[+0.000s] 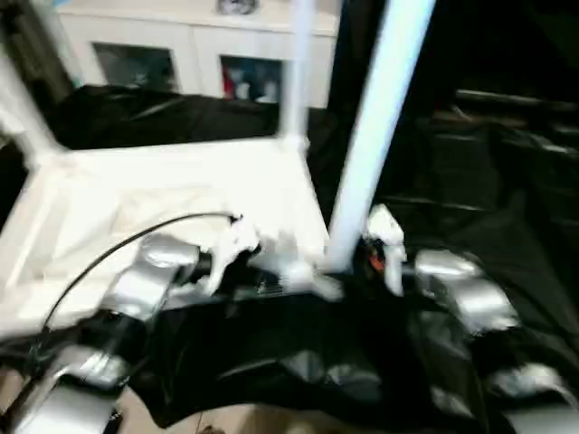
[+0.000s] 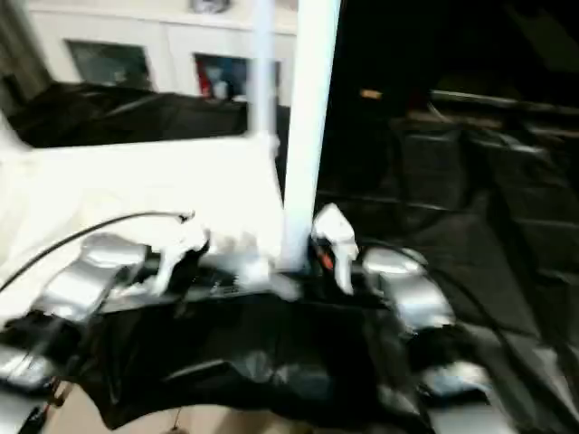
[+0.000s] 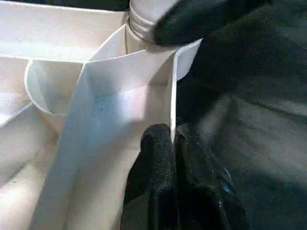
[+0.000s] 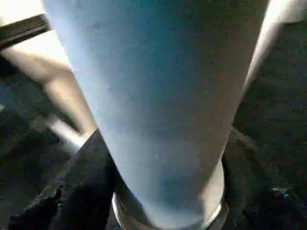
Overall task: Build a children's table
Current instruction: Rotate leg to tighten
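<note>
The white tabletop point(image 1: 181, 181) lies upside down on black cloth, ribbed underside up. Three white legs stand up from its corners: one at the near right point(image 1: 375, 127), one at the far right point(image 1: 297, 72) and one at the left point(image 1: 18, 99). My left gripper point(image 3: 172, 143) is shut on the thin rim wall of the tabletop, close to the near-right corner socket. My right gripper point(image 4: 168, 191) is shut around the base of the near-right leg point(image 4: 153, 96), a black finger point(image 4: 81, 182) on each side. That leg's threaded end point(image 3: 141, 21) sits at the socket.
A white cabinet with glass doors point(image 1: 181, 45) stands behind the work. Black cloth point(image 1: 271, 362) covers the surface and drapes over its front edge. A black cable point(image 1: 118, 244) arcs over my left forearm. Dark furniture point(image 1: 507, 154) lies to the right.
</note>
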### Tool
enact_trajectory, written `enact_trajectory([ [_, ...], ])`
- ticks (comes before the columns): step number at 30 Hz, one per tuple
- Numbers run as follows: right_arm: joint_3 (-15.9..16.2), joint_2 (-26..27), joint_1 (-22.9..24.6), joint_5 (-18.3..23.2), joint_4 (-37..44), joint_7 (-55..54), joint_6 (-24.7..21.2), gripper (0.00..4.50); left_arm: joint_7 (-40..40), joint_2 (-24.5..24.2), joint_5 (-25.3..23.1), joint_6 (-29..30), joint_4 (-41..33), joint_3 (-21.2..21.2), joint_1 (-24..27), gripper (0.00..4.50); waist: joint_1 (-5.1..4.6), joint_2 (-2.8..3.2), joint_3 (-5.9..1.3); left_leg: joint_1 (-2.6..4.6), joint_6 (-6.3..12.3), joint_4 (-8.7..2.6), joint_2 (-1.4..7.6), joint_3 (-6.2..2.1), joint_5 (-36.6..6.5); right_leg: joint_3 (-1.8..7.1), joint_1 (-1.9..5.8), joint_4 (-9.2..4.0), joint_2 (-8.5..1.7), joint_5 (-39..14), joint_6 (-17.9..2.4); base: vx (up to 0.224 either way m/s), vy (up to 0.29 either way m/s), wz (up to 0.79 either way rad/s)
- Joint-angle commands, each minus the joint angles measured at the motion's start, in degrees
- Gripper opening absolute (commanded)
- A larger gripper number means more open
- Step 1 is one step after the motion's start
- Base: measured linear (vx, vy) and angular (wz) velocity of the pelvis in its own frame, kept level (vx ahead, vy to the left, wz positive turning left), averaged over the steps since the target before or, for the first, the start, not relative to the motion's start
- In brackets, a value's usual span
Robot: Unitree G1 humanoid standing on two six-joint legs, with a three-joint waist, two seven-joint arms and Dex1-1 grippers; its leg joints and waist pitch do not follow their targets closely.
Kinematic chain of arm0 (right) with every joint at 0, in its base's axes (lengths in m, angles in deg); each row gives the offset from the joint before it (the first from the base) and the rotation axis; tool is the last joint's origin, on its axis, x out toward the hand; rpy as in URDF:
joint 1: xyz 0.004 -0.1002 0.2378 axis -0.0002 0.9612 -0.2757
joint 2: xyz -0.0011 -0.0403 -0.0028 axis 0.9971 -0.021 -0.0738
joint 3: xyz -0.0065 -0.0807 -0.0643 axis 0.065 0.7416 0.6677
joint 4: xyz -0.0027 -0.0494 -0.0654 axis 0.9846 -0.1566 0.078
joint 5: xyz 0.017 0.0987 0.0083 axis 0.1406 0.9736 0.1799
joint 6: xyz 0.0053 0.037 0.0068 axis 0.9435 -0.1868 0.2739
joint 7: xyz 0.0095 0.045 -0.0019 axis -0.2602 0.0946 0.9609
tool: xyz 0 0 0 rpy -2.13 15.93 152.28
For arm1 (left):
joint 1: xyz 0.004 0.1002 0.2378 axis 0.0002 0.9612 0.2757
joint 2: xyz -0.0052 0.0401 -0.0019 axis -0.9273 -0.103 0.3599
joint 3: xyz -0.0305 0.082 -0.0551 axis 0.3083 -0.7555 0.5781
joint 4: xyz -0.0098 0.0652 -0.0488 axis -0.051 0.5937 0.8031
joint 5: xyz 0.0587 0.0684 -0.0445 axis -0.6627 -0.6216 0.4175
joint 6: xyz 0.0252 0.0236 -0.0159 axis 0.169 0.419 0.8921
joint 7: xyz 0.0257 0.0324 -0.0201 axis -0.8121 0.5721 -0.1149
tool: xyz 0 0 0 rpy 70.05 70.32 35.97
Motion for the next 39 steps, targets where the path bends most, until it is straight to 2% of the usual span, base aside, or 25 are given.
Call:
enact_trajectory([
  [1,3.32,4.43,0.42,-2.02,-2.41,-4.19,-0.26,2.66,-7.27,5.35,2.14,-1.49,0.47,2.22,-2.39,0.00,0.05,-0.57,-3.08,-0.36,0.36,-3.67,-0.88,0.98,-9.83,1.19,3.06,-4.70,-2.54,-17.14,-9.78,0.000,0.000,0.00],
  [4,2.88,7.99,-0.08,-3.16,-3.63,-10.44,0.56,2.66,-11.79,7.91,1.69,-1.39,2.17,2.83,-3.27,0.00,0.08,-0.39,-3.14,-0.38,0.60,-3.69,-0.86,1.03,-9.33,1.20,2.93,-4.66,-2.47,-15.77,-9.70,0.000,0.000,0.00],
  [5,2.73,9.70,-0.41,-3.63,-4.23,-13.13,0.99,2.66,-12.58,8.82,1.51,-1.40,2.42,2.76,-3.35,0.00,0.18,-0.09,-3.23,-0.37,0.46,-3.73,-0.85,0.91,-9.42,1.17,3.07,-4.53,-2.52,-15.33,-9.76,0.000,0.000,0.00],
  [8,3.21,10.97,-0.52,-3.91,-4.45,-13.41,1.47,2.66,-12.55,9.36,1.35,-1.63,2.32,2.48,-3.22,0.00,0.06,-0.19,-3.28,-0.51,0.79,-3.74,-0.91,0.93,-9.65,1.13,3.19,-4.52,-2.38,-13.96,-9.97,0.000,0.000,0.00],
  [10,4.00,11.11,-0.62,-4.00,-4.92,-11.35,3.39,2.66,-12.12,9.52,1.25,-2.41,2.74,2.31,-3.32,0.00,0.07,0.10,-3.36,-0.55,1.36,-3.65,-0.91,0.97,-9.45,1.16,3.21,-4.44,-2.40,-12.43,-10.29,0.000,0.000,0.00],
  [11,3.75,11.07,-0.66,-3.45,-5.00,-10.35,3.35,3.35,-11.98,9.50,1.23,-2.64,2.86,2.32,-3.34,0.00,0.06,0.06,-3.36,-0.57,1.53,-3.63,-0.93,1.01,-9.58,1.16,3.24,-4.45,-2.41,-12.26,-10.52,0.000,0.000,0.00],
  [13,2.59,10.13,-0.64,-1.68,-4.29,-7.70,2.03,3.35,-9.53,8.76,1.67,-2.97,2.27,2.21,-2.91,0.00,0.03,0.18,-3.32,-0.53,1.75,-3.67,-0.94,1.01,-10.12,1.15,3.25,-4.54,-2.38,-12.80,-10.54,0.000,0.000,0.00],
  [16,3.40,6.97,-0.42,-1.72,-2.80,-3.23,2.23,3.47,-5.91,7.00,2.00,-3.78,1.45,1.89,-2.26,0.00,0.04,0.18,-3.45,-0.56,2.20,-3.63,-0.86,0.98,-10.13,1.14,3.36,-4.47,-2.38,-12.30,-10.72,0.000,0.000,0.00],
  [17,4.27,5.25,-0.19,-2.18,-1.99,-0.86,2.91,3.79,-4.18,6.11,2.23,-4.18,1.04,1.76,-1.98,0.00,0.05,0.22,-3.46,-0.65,2.44,-3.62,-0.84,0.93,-9.61,1.09,3.46,-4.38,-2.34,-10.98,-11.05,0.000,0.000,0.00],
  [22,5.30,0.35,0.79,0.11,2.16,9.42,2.14,3.79,2.85,3.26,3.99,-4.52,-1.36,1.18,-0.77,0.00,0.19,0.19,-3.60,-0.70,3.83,-3.37,-0.75,1.02,-8.12,1.07,3.73,-3.93,-2.39,-6.45,-12.91,0.000,0.000,0.00],
  [27,6.86,-6.22,1.63,1.34,5.50,22.38,0.79,3.79,9.55,0.31,5.00,-4.65,-3.19,0.67,0.09,0.00,0.59,0.14,-3.43,-0.49,4.60,-3.28,-0.43,1.27,-8.60,0.98,3.48,-3.90,-2.29,-7.14,-13.95,0.000,0.000,0.00],
  [31,7.07,-7.78,1.54,1.93,5.77,25.78,0.43,3.79,11.90,-0.87,5.50,-4.01,-3.98,0.53,0.53,0.00,1.15,0.11,-3.40,-0.47,4.44,-3.31,-0.32,1.25,-8.73,0.94,3.43,-3.79,-2.44,-7.68,-14.03,0.000,0.000,0.00],
  [32,7.19,-8.30,1.45,2.55,6.09,27.17,-0.35,3.66,13.50,-1.56,6.01,-3.45,-4.87,0.33,1.02,0.00,1.28,-0.16,-3.40,-0.52,4.40,-3.30,-0.35,1.26,-8.50,0.96,3.49,-3.78,-2.46,-7.90,-13.96,0.000,0.000,0.00],
  [33,7.23,-8.42,1.41,2.71,6.17,27.51,-0.62,3.66,13.88,-1.72,6.14,-3.30,-5.08,0.31,1.13,0.00,1.44,-0.05,-3.42,-0.52,4.35,-3.33,-0.25,1.22,-8.34,0.98,3.49,-3.69,-2.53,-7.93,-13.89,0.000,0.000,0.00],
  [35,7.46,-8.67,1.08,2.99,6.17,28.65,-1.61,3.38,16.58,-2.93,6.81,-1.87,-6.64,-0.31,1.92,0.00,1.78,-0.05,-3.46,-0.39,4.19,-3.31,-0.28,1.25,-7.78,1.00,3.39,-3.63,-2.55,-8.13,-13.73,0.000,0.000,0.00],
  [37,7.69,-8.82,1.02,2.95,6.28,29.48,-1.83,3.38,17.68,-3.40,6.84,-1.37,-7.24,-0.51,2.27,0.00,1.75,0.01,-3.40,-0.49,4.01,-3.35,-0.26,1.27,-7.76,0.98,3.31,-3.64,-2.49,-8.09,-13.76,0.000,0.000,0.00],
  [39,7.94,-8.84,1.14,2.81,6.44,29.82,-1.77,3.10,18.46,-3.77,6.86,-0.91,-7.82,-0.68,2.64,0.00,1.80,0.05,-3.36,-0.36,3.74,-3.38,-0.24,1.26,-8.13,0.93,3.24,-3.67,-2.47,-8.01,-13.85,0.000,0.000,0.00],
])
